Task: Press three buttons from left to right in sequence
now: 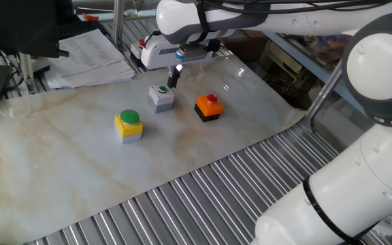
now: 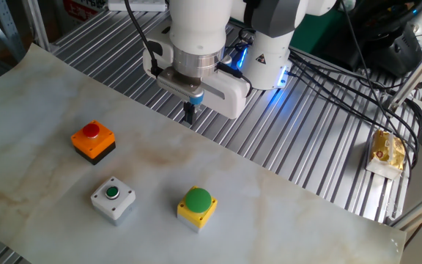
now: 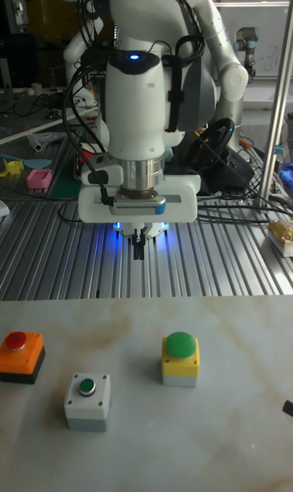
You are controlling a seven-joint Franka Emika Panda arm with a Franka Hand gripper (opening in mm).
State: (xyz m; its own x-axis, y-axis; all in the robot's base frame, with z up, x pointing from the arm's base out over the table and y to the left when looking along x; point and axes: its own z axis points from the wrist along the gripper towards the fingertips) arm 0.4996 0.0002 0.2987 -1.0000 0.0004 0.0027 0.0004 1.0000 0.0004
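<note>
Three buttons stand on the marble board [image 1: 60, 156]. The yellow box with the big green cap [image 1: 128, 125] [image 2: 197, 206] [image 3: 180, 358] is on the left in one fixed view. The grey box with the small green cap [image 1: 160, 96] [image 2: 113, 198] [image 3: 87, 399] is in the middle. The orange-black box with the red cap [image 1: 209, 106] [image 2: 93, 139] [image 3: 20, 354] is on the right. My gripper [image 1: 172, 80] [image 2: 190, 115] [image 3: 139, 251] hangs in the air over the board's far edge, behind the grey box. Its fingers are shut together and hold nothing.
The board lies on a slatted metal table [image 2: 306, 147]. A stack of papers [image 1: 90, 58] and a black monitor [image 1: 19, 27] sit behind it. A snack packet [image 2: 387, 150] and cables [image 2: 343, 81] lie off to one side. The robot base [image 2: 269, 51] glows blue.
</note>
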